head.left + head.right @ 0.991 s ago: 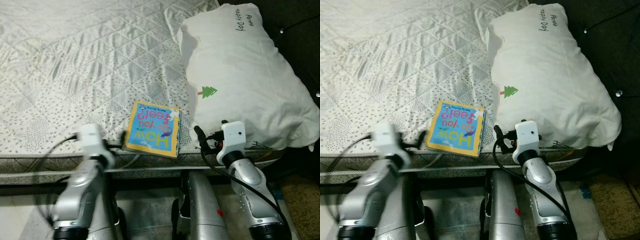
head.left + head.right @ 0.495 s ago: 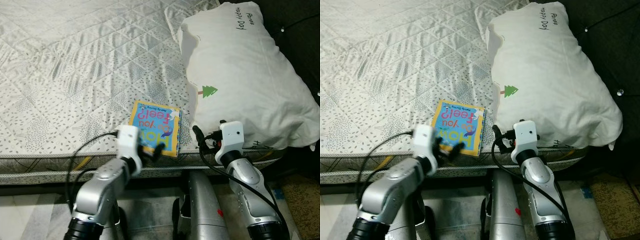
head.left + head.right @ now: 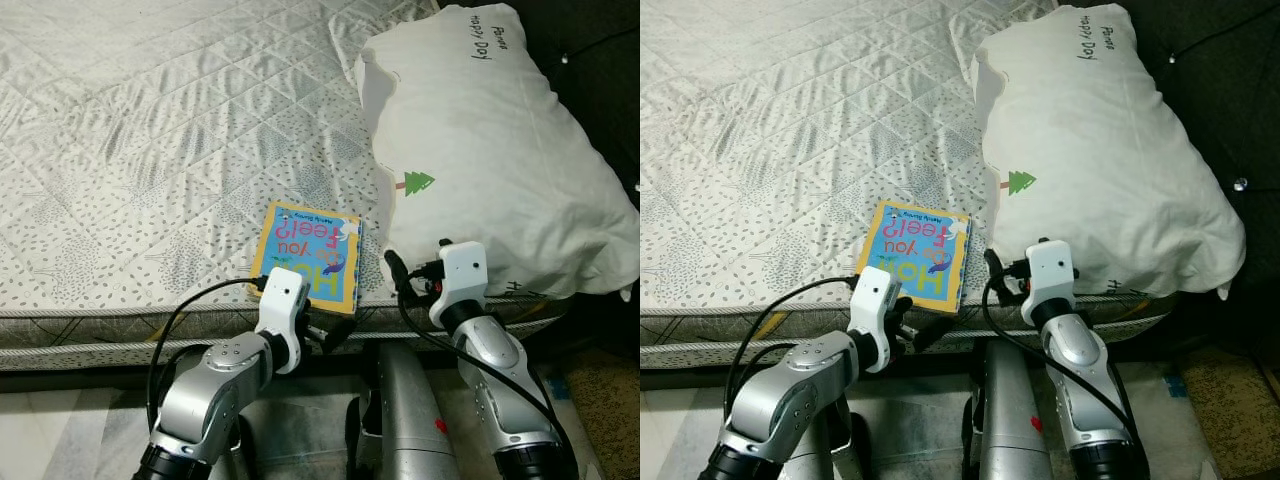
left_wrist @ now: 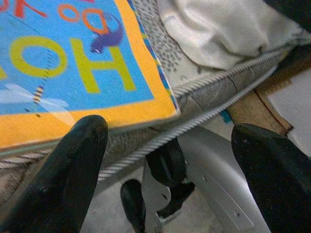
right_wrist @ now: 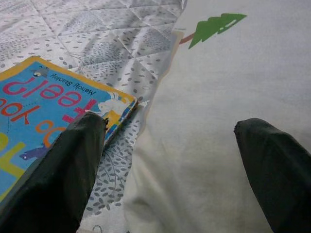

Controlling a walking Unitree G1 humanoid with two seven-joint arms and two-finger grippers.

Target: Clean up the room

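A children's board book (image 3: 312, 252) with a yellow border and blue cover lies flat on the bed, at its near edge beside a white pillow (image 3: 480, 150). My left gripper (image 3: 333, 334) hangs open just in front of and below the book's near edge (image 4: 97, 114), against the mattress side; nothing is between its fingers (image 4: 63, 179). My right gripper (image 3: 398, 276) stands open at the bed's edge, over the pillow's near left corner, right of the book, holding nothing.
The quilted grey-white bedspread (image 3: 150, 140) stretches away to the left and back. A corded mattress seam (image 4: 214, 104) runs along the front edge. The pillow carries a small green tree print (image 3: 415, 182). My silver legs (image 3: 405, 420) stand on the floor below.
My left arm has swung right, from left of the book to just under its near edge. The right arm has barely moved.
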